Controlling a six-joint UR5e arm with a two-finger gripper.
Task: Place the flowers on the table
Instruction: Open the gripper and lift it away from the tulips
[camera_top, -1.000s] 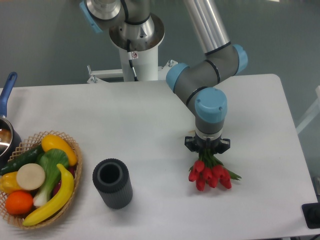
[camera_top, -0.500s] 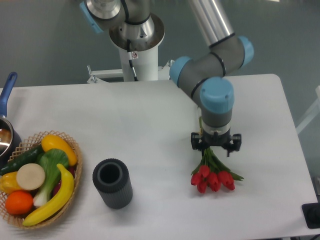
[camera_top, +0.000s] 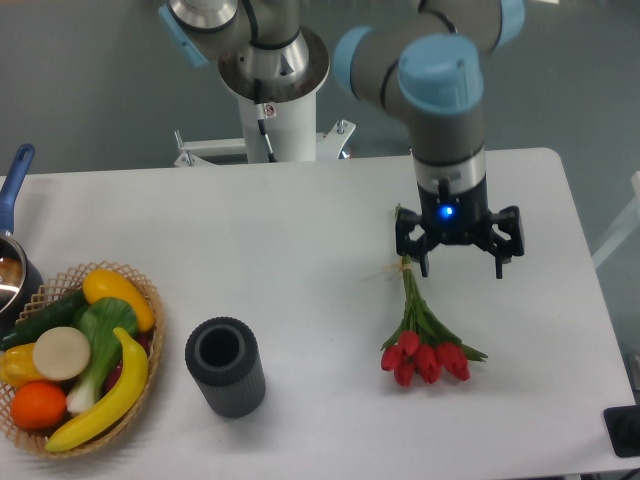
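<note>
1. Camera view: the flowers (camera_top: 420, 340) lay flat on the white bench (camera_top: 300, 250), red heads toward the near edge, stems pointing at the end effector (camera_top: 459, 262).
2. The end effector hung above the stem ends, fingers apart and holding nothing.
3. A dark cylinder (camera_top: 225, 366) stood beside a produce basket (camera_top: 140, 300).

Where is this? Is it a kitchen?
Probably a robot lab, not a kitchen: a robot arm's hand hangs open over a plain white table with flowers and a basket of fruit.
</note>
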